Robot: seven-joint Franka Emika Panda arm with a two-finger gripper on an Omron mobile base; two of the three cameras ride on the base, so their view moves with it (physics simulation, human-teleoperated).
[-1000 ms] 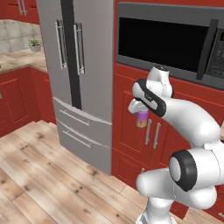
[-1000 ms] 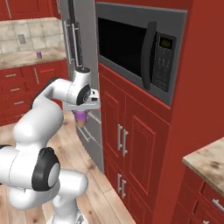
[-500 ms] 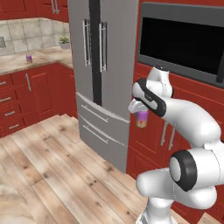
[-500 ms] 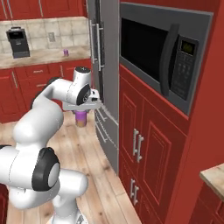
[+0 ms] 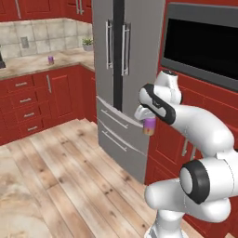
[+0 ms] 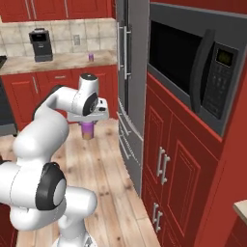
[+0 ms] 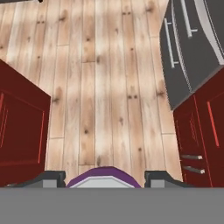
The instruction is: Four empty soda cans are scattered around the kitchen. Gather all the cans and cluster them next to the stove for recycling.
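The white arm reaches forward from the lower left, its pincer (image 6: 88,121) pointing down and closed on a purple soda can (image 6: 87,129) held upright above the wooden floor (image 6: 108,159). Beyond it, a second purple can (image 6: 90,57) stands on the beige table (image 6: 62,60) along the back wall, well apart from a dark coffee maker (image 6: 40,45) to its left. A grey refrigerator (image 6: 129,82) stands just right of the held can, and a black microwave (image 6: 193,62) sits built into the red cabinets (image 6: 173,183) at right.
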